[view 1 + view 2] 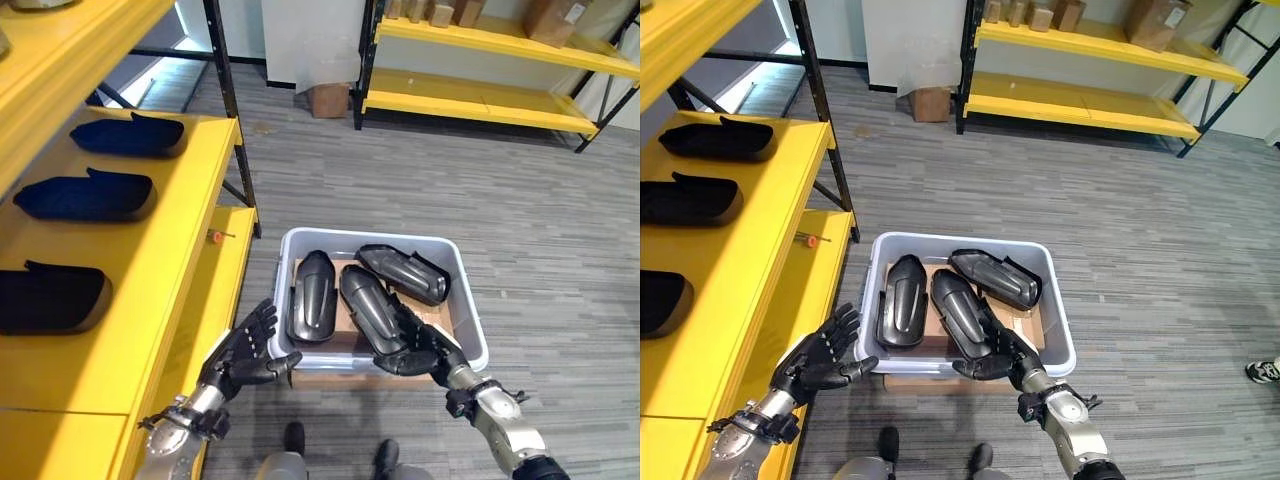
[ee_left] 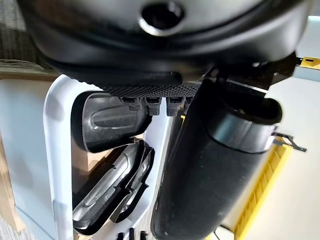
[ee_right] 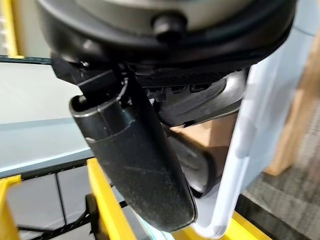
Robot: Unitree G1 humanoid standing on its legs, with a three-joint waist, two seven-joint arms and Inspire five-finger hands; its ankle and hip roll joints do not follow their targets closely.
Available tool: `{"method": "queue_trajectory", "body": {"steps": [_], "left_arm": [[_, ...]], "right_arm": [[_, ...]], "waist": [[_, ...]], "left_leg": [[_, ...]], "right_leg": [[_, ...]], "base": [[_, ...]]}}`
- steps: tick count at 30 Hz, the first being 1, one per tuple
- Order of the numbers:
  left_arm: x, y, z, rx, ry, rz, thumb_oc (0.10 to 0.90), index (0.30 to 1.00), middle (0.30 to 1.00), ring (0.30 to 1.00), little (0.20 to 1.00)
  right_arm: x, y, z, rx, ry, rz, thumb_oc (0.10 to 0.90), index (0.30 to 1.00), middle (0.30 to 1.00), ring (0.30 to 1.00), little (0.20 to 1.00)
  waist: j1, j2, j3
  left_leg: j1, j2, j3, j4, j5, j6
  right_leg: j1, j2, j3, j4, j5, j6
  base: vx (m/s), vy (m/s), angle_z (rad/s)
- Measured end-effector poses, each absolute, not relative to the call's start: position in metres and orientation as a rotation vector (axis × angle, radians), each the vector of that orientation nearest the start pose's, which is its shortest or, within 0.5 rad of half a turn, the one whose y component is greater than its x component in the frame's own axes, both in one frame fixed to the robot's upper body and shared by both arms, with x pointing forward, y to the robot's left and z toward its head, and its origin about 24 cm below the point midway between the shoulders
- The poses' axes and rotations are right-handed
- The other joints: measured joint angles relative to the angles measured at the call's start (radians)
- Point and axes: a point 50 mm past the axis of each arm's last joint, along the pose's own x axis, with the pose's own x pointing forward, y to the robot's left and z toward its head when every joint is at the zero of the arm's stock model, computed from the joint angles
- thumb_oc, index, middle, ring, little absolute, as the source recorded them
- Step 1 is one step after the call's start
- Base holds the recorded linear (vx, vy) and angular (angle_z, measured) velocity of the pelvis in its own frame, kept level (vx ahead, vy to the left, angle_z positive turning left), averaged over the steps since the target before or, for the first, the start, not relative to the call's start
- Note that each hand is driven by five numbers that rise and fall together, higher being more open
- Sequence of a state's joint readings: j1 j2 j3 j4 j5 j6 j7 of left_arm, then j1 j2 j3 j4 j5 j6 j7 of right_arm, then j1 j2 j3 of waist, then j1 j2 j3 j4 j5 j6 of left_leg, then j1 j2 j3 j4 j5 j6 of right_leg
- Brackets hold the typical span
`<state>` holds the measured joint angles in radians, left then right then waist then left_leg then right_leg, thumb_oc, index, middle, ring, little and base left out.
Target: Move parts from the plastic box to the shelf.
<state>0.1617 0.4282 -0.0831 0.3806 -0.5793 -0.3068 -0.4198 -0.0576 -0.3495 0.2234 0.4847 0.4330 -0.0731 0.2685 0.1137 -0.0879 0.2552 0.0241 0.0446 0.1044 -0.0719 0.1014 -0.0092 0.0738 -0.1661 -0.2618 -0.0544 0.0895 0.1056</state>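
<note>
1. A pale grey plastic box (image 1: 470,300) sits on a brown cardboard box on the grey carpet floor (image 1: 420,180), just right of the yellow metal shelf (image 1: 175,270). It holds three black moulded shell-shaped parts over a brown cardboard liner (image 1: 345,340): the left part (image 1: 312,298), the middle part (image 1: 368,315) and the far-right part (image 1: 405,272).
2. Three dark blue-black parts (image 1: 85,196) already lie in a row on the shelf's middle level. Judged: the task is partly done, with three parts left in the box.
3. The right hand (image 1: 425,345) is over the box's near right corner, its fingers lying along the near end of the middle part. They are not closed round it.
4. The left hand (image 1: 245,358) hovers beside the box's near left corner, fingers spread and relaxed, thumb reaching toward the rim, holding nothing.
5. Step in hand, as judged: taking the middle part out of the box.
6. To do it well:
   - Set thumb and fingers on opposite edges of the part, since its glossy curved back looks slippery.
   - Lift straight up until it clears the box wall, before swinging left.
   - Watch the far-right part, which lies close against the middle one and could drag along.
   - Use the left hand to steady the rim if the box shifts.
   - Lay the part on bare shelf near the existing row.
</note>
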Motion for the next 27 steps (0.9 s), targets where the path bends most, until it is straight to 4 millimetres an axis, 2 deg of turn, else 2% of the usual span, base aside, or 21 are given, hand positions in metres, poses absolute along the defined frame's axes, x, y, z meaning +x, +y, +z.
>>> {"method": "queue_trajectory", "body": {"steps": [4, 6, 8, 11, 14, 18, 20, 22, 24, 25, 27], "left_arm": [[0.185, 0.234, -0.030, -0.170, 0.202, -0.237, 0.900, 1.000, 1.000, 1.000, 1.000], [0.187, 0.234, -0.028, -0.169, 0.191, -0.240, 0.900, 1.000, 1.000, 1.000, 1.000], [0.188, 0.233, -0.027, -0.170, 0.186, -0.242, 0.900, 1.000, 1.000, 1.000, 1.000], [0.191, 0.232, -0.024, -0.175, 0.174, -0.252, 0.900, 1.000, 1.000, 1.000, 1.000], [0.199, 0.228, -0.020, -0.166, 0.161, -0.285, 0.900, 1.000, 1.000, 1.000, 1.000], [0.221, 0.215, -0.006, -0.142, 0.131, -0.365, 0.900, 1.000, 1.000, 1.000, 1.000], [0.234, 0.209, 0.009, -0.128, 0.077, -0.419, 0.900, 1.000, 1.000, 1.000, 1.000], [0.244, 0.203, 0.023, -0.133, 0.020, -0.445, 0.900, 1.000, 1.000, 1.000, 1.000], [0.248, 0.202, 0.027, -0.148, 0.000, -0.437, 0.900, 1.000, 1.000, 1.000, 1.000], [0.254, 0.203, 0.035, -0.155, -0.035, -0.423, 0.900, 1.000, 1.000, 1.000, 1.000], [0.259, 0.205, 0.044, -0.135, -0.060, -0.426, 0.900, 1.000, 1.000, 1.000, 1.000]], "right_arm": [[0.228, -0.201, -0.049, 0.046, 0.443, 0.216, 0.900, 1.000, 1.000, 1.000, 1.000], [0.230, -0.212, -0.045, 0.017, 0.430, 0.158, 0.900, 1.000, 1.000, 1.000, 1.000], [0.232, -0.218, -0.041, 0.000, 0.413, 0.141, 0.900, 1.000, 1.000, 1.000, 1.000], [0.243, -0.227, -0.025, -0.085, 0.360, 0.138, 0.900, 1.000, 1.000, 1.000, 1.000], [0.272, -0.235, 0.006, -0.154, 0.254, 0.100, 0.900, 1.000, 1.000, 1.000, 1.000], [0.311, -0.235, 0.053, -0.195, 0.103, 0.039, 0.900, 1.000, 1.000, 1.000, 1.000], [0.335, -0.235, 0.086, -0.187, 0.005, -0.018, 0.900, 1.000, 1.000, 1.000, 1.000], [0.351, -0.239, 0.114, -0.208, -0.066, -0.084, 0.900, 1.000, 1.000, 1.000, 1.000], [0.355, -0.239, 0.118, -0.226, -0.077, -0.109, 0.900, 1.000, 1.000, 1.000, 1.000], [0.355, -0.240, 0.124, -0.302, -0.114, -0.126, 0.900, 1.000, 1.000, 1.000, 1.000], [0.355, -0.242, 0.128, -0.406, -0.139, -0.146, 0.900, 1.000, 1.000, 1.000, 1.000]], "waist": [[-0.007, 0.014, -0.006], [-0.019, 0.014, -0.006], [-0.028, 0.016, -0.008], [-0.027, 0.022, -0.011], [-0.016, 0.028, -0.009], [0.000, 0.055, 0.004], [0.012, 0.083, 0.025], [0.026, 0.118, 0.070], [0.033, 0.131, 0.100], [0.033, 0.137, 0.153], [0.034, 0.134, 0.204]], "left_leg": [[0.018, 0.044, 0.000, -0.007, 0.003, -0.023], [0.029, 0.060, -0.001, -0.007, 0.005, -0.041], [0.032, 0.061, -0.001, -0.007, 0.004, -0.043], [0.029, 0.062, -0.008, -0.007, -0.001, -0.048], [0.023, 0.059, -0.016, -0.001, -0.001, -0.048], [-0.043, 0.060, -0.034, 0.034, 0.000, -0.048], [-0.110, 0.059, -0.040, 0.056, 0.011, -0.048], [-0.149, 0.059, -0.041, 0.058, 0.027, -0.045], [-0.169, 0.058, -0.044, 0.066, 0.031, -0.042], [-0.205, 0.057, -0.056, 0.089, 0.030, -0.042], [-0.233, 0.058, -0.059, 0.100, 0.030, -0.041]], "right_leg": [[0.030, 0.050, -0.003, -0.033, 0.008, -0.027], [0.039, 0.068, -0.002, -0.033, 0.003, -0.036], [0.043, 0.070, -0.003, -0.033, -0.001, -0.038], [0.044, 0.071, -0.003, -0.033, -0.004, -0.037], [0.043, 0.069, -0.010, -0.032, -0.005, -0.036], [-0.008, 0.068, -0.023, -0.013, -0.006, -0.035], [-0.073, 0.069, -0.026, 0.012, -0.004, -0.038], [-0.120, 0.068, -0.028, 0.036, 0.004, -0.048], [-0.143, 0.067, -0.030, 0.053, 0.003, -0.048], [-0.177, 0.063, -0.035, 0.082, -0.008, -0.051], [-0.210, 0.059, -0.038, 0.113, -0.017, -0.056]], "base": [[0.09, -0.040, -0.07], [0.13, -0.060, -0.04], [0.14, -0.072, 0.00], [0.11, -0.079, 0.02], [0.01, -0.052, 0.09], [-0.10, -0.031, 0.11], [-0.18, 0.032, 0.07], [-0.16, 0.044, 0.05], [-0.13, 0.016, 0.07], [-0.09, -0.029, 0.12], [-0.08, -0.040, 0.08]]}}
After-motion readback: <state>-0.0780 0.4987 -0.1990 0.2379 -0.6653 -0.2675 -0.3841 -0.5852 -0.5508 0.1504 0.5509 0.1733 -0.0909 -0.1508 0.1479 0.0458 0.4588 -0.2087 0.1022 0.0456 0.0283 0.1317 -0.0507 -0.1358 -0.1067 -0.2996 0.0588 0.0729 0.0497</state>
